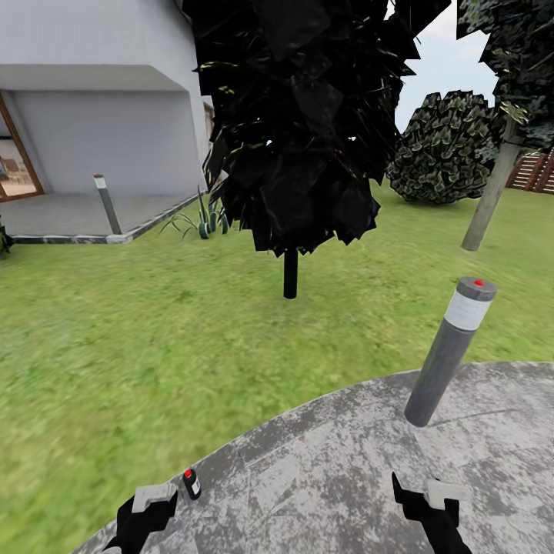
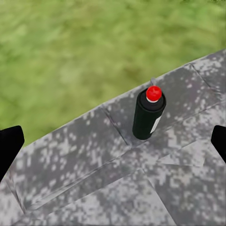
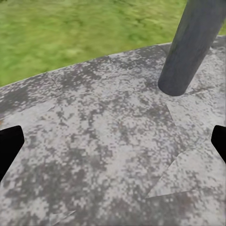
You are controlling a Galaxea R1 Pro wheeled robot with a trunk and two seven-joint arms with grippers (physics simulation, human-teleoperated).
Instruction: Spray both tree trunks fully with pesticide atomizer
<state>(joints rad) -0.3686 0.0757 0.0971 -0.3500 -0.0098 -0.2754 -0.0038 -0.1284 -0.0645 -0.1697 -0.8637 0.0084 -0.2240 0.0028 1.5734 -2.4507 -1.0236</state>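
Spray bottle [image 1: 191,483], black with a red cap, stands upright on the round paved patch [image 1: 331,462] near its left edge, just beyond the left gripper [image 1: 150,500], whose fingers are spread wide. The right gripper [image 1: 423,492] is also spread, near a grey post [image 1: 452,354]. A pale tree trunk [image 1: 488,200] leans far right.

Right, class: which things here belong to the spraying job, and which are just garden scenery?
Job:
- pesticide atomizer, standing on the paved patch
- pale tree trunk
- black-leaved tree

Scenery:
- grey post
- round bush
- house
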